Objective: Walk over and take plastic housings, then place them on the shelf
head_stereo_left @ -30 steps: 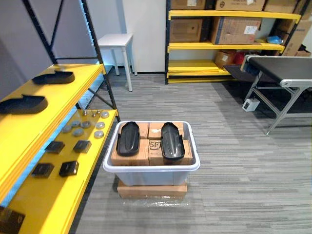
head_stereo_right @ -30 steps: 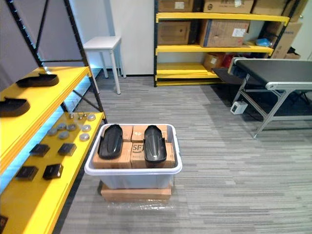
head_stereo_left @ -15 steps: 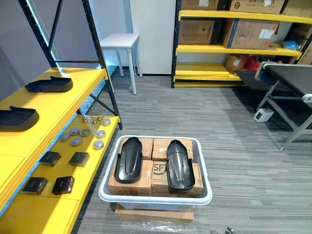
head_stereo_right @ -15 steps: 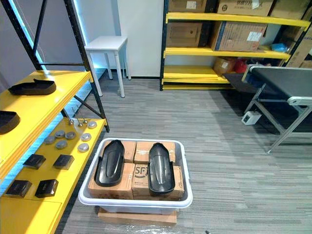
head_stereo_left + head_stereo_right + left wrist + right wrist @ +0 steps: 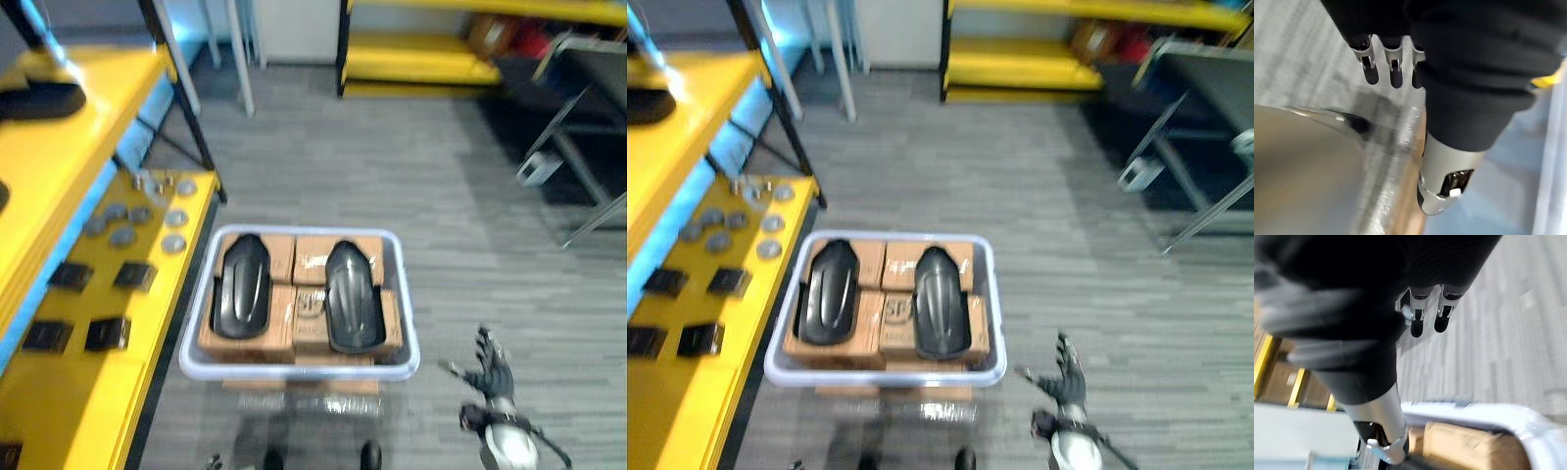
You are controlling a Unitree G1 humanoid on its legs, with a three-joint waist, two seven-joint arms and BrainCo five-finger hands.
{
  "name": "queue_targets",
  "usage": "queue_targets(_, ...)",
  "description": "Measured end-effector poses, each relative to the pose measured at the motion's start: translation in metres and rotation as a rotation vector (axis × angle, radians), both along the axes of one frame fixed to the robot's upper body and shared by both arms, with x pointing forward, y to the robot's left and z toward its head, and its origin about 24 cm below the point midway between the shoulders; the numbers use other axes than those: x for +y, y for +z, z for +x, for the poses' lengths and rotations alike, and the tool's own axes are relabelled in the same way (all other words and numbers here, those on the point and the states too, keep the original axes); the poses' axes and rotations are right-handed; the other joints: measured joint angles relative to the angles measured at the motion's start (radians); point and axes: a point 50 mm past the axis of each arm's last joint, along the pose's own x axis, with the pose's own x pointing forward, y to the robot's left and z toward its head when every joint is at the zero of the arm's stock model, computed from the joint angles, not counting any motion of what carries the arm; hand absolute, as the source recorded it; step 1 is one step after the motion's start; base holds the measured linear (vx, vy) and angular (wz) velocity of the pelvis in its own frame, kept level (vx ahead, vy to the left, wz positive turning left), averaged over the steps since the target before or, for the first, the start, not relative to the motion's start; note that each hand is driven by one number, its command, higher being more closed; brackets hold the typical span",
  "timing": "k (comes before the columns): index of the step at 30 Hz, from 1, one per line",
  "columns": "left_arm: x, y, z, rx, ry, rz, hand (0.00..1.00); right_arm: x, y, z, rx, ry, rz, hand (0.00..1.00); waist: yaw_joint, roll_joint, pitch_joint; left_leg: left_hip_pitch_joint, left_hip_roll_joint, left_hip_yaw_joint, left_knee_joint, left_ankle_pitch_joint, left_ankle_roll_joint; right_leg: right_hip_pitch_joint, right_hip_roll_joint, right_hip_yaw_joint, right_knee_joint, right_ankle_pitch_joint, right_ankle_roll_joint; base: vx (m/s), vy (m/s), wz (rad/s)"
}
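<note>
With my right hand [image 5: 490, 370] and left hand [image 5: 1396, 68] both slack-fingered and empty, I judge the two black housings [image 5: 241, 287] lying on boxes [image 5: 315, 260] in the white tub [image 5: 294, 372] light, stiff and slick, best gripped across their long rims.

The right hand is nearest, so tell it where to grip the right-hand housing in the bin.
Grip the right housing across its narrow middle, thumb on one long edge, fingers on the other, coming straight down. It lies flat atop the cardboard boxes, long edges exposed, while the bin rim likely blocks a sideways reach. The right hand hovers open beside the bin.
</note>
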Motion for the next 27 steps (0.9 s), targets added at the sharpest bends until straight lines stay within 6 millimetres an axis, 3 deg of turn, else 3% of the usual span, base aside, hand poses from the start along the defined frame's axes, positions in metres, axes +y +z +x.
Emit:
queue_targets(2,-0.003,0.005,0.010,-0.026,-0.032,0.017,0.00,-0.003,0.018,0.023,-0.039,-0.022,-0.054,0.00,0.006,0.011,0.025,-0.045,-0.003,-0.019,0.025,-0.001,0.000,-0.032,-0.004,-0.015,0.018,0.000,0.000,-0.16,0.009,0.22)
queue_targets(4,-0.004,0.008,0.018,-0.044,-0.069,0.038,0.00,-0.012,0.034,0.049,-0.040,-0.055,-0.093,0.00,0.031,0.017,0.030,-0.096,-0.004,-0.024,0.043,-0.001,0.001,-0.081,-0.006,-0.014,0.037,0.003,-0.002,-0.12,0.017,0.06)
queue_targets(6,-0.007,0.010,0.025,-0.052,-0.112,0.053,0.00,-0.030,0.060,0.076,-0.041,-0.105,-0.171,0.00,0.049,0.035,0.041,-0.143,-0.011,-0.041,0.062,0.002,0.004,-0.118,-0.012,-0.025,0.052,0.003,-0.002,-0.04,0.016,0.15)
queue_targets(9,-0.008,0.010,0.027,-0.051,-0.115,0.050,0.00,-0.038,0.096,0.098,-0.068,-0.130,-0.242,0.00,0.060,0.048,0.047,-0.202,-0.014,-0.051,0.090,0.003,0.005,-0.168,-0.017,-0.032,0.068,0.004,-0.002,0.00,0.020,0.08)
queue_targets(12,-0.013,0.012,0.038,-0.057,-0.129,0.047,0.00,-0.046,0.118,0.113,-0.043,-0.150,-0.305,0.00,0.078,0.065,0.057,-0.263,-0.016,-0.067,0.130,-0.002,0.009,-0.212,-0.018,-0.037,0.086,0.005,-0.002,0.01,0.004,0.06)
queue_targets(15,-0.019,0.015,0.048,-0.069,-0.136,0.039,0.00,-0.053,0.122,0.120,0.021,-0.176,-0.333,0.00,0.108,0.085,0.065,-0.323,-0.016,-0.079,0.183,-0.018,0.016,-0.251,-0.017,-0.041,0.106,0.004,-0.002,-0.03,0.018,0.04)
queue_targets(19,-0.021,0.019,0.057,-0.094,-0.131,0.034,0.00,-0.058,0.114,0.124,0.104,-0.163,-0.315,0.00,0.118,0.091,0.067,-0.404,-0.020,-0.107,0.232,-0.030,0.017,-0.301,-0.017,-0.063,0.120,0.005,-0.002,-0.07,-0.003,0.13)
queue_targets(21,-0.024,0.021,0.060,-0.103,-0.143,0.034,0.00,-0.067,0.123,0.122,0.100,-0.171,-0.333,0.00,0.125,0.092,0.068,-0.433,-0.022,-0.121,0.241,-0.029,0.017,-0.318,-0.017,-0.073,0.120,0.009,-0.003,-0.06,-0.028,0.10)
queue_targets(22,-0.026,0.021,0.063,-0.101,-0.152,0.033,0.00,-0.073,0.129,0.122,0.111,-0.159,-0.338,1.00,0.134,0.092,0.068,-0.444,-0.022,-0.122,0.241,-0.028,0.018,-0.327,-0.017,-0.074,0.120,0.011,-0.004,-0.05,-0.022,0.02)
queue_targets(25,-0.026,0.021,0.063,-0.102,-0.151,0.030,0.00,-0.067,0.128,0.125,0.126,-0.113,-0.350,1.00,0.133,0.092,0.068,-0.448,-0.022,-0.122,0.237,-0.025,0.020,-0.332,-0.018,-0.075,0.118,0.012,-0.003,-0.03,-0.028,0.00)
queue_targets(27,-0.026,0.022,0.064,-0.104,-0.153,0.031,0.00,-0.073,0.132,0.123,0.121,-0.119,-0.367,1.00,0.130,0.092,0.067,-0.446,-0.022,-0.122,0.232,-0.023,0.019,-0.331,-0.017,-0.075,0.114,0.013,-0.004,0.00,-0.047,0.00)
